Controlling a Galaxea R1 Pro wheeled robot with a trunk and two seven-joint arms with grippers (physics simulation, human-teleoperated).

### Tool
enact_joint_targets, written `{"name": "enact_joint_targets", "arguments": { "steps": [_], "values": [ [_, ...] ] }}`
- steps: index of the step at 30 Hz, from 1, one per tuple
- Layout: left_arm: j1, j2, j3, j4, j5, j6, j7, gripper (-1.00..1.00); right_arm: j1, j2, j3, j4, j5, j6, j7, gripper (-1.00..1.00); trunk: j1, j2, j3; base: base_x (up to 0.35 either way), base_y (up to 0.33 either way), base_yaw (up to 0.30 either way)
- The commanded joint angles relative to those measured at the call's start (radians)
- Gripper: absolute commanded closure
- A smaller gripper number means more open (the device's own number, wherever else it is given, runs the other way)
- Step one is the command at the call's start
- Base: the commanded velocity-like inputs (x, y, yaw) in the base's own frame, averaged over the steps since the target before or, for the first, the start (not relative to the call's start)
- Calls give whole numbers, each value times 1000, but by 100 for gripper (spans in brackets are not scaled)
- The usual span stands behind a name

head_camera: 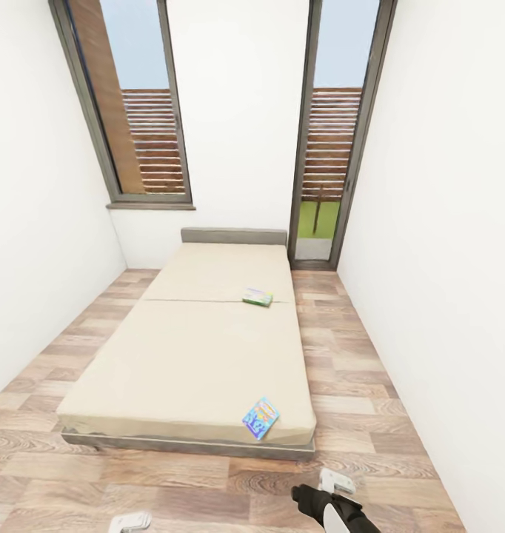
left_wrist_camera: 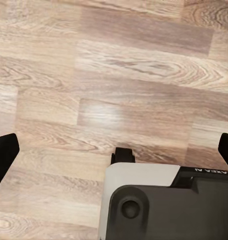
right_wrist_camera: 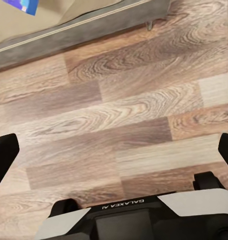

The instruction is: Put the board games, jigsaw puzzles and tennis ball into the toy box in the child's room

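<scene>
Now | left gripper [left_wrist_camera: 114, 150] wide open, empty | right gripper [right_wrist_camera: 114, 155] wide open, empty, over floor [right_wrist_camera: 119, 110] near bed [head_camera: 186, 355]

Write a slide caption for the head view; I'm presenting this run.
Robot faces the bed, two board games lying on its mattress, both grippers low over wood floor.

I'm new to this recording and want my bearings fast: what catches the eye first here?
The long beige bed fills the middle of the room, its grey headboard against the far wall between two tall windows. Two colourful board games lie on it: a green one halfway up near the right edge, and a blue one at the near right corner. The right pincer hangs open above the wood floor just below that corner.
</scene>
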Motion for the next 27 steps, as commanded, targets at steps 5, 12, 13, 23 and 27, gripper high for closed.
{"name": "enact_joint_targets", "arguments": {
  "steps": [5, 12, 13, 23, 27],
  "values": [
    [0, 0, 9, -3, -8, 6, -7, -100, -1, -1, 6, -2, -10, 3, -9, -100, 1, -2, 4, -76, 35, -195],
    [0, -1, 8, -3, -8, 6, -7, -100, -1, -1, 6, -2, -10, 3, -9, -100, 1, -2, 12, -102, 53, -197],
    [0, -1, 8, -3, -8, 6, -6, -100, -1, -1, 6, -2, -10, 3, -9, -100, 1, -2, 13, -27, 23, -130],
    [0, 0, 9, -3, -8, 7, -6, -100, -1, 0, 6, -2, -10, 3, -9, -100, 1, -2, 15, -21, 149, -38],
    [0, 0, 9, -3, -8, 6, -6, -100, -1, 1, 6, -2, -10, 3, -9, -100, 1, -2, 15, -4, 42, -3]
  ]
}}
